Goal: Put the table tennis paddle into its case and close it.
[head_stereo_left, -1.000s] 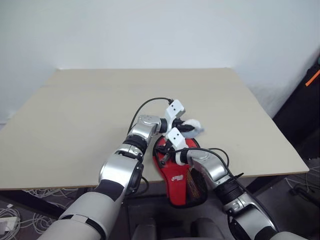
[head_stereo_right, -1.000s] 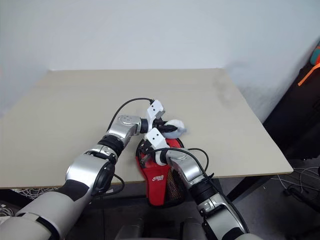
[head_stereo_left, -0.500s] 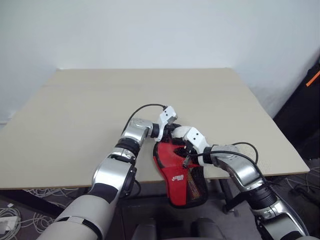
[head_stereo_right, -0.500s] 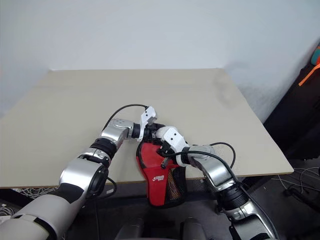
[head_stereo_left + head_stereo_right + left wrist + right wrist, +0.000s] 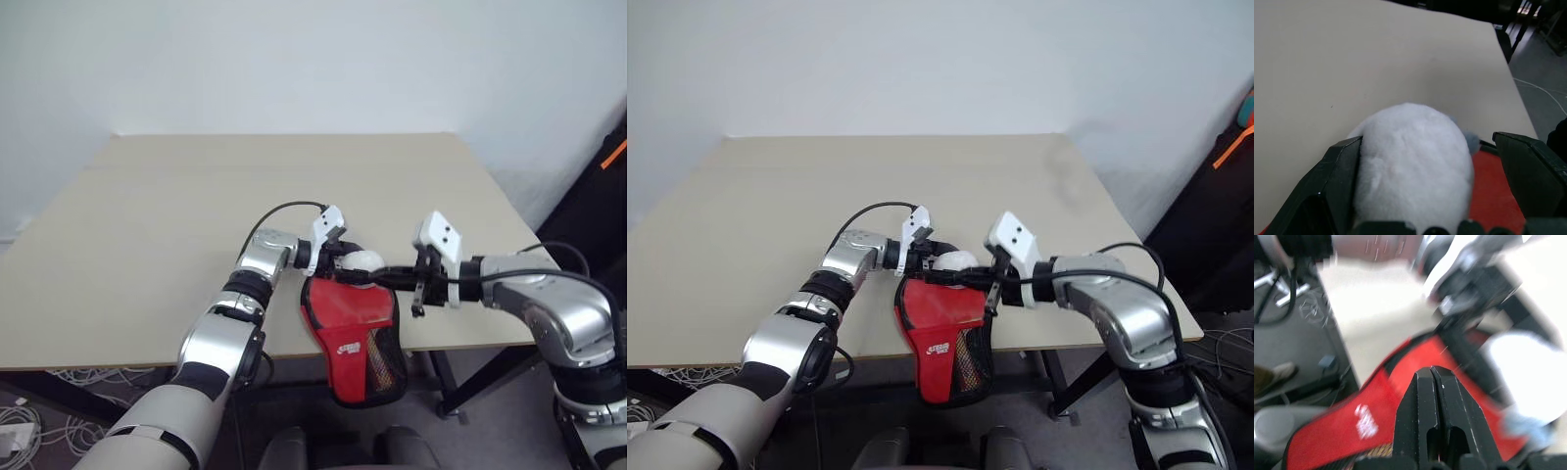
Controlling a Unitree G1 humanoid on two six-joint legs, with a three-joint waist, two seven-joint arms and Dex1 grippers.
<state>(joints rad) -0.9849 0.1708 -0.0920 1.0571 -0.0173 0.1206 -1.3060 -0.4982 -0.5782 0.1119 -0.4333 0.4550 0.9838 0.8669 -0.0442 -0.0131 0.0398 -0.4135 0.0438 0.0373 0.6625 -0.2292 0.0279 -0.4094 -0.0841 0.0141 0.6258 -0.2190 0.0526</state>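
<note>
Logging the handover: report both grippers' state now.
Left gripper: open around the white ball.
Right gripper: shut, holding nothing visible.

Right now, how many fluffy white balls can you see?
1. The fluffy white ball sits between the open fingers of the left gripper, at the top edge of the red and black paddle-shaped case near the table's front edge. Others could be hidden inside the case.

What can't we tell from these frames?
- Paddle: unseen inside the red case; the cover hides it.
- Right gripper on the zipper pull? Too small in the eye views, blurred in the right wrist view.
- Left gripper: white ball between its fingers hides the case's rim.
</note>
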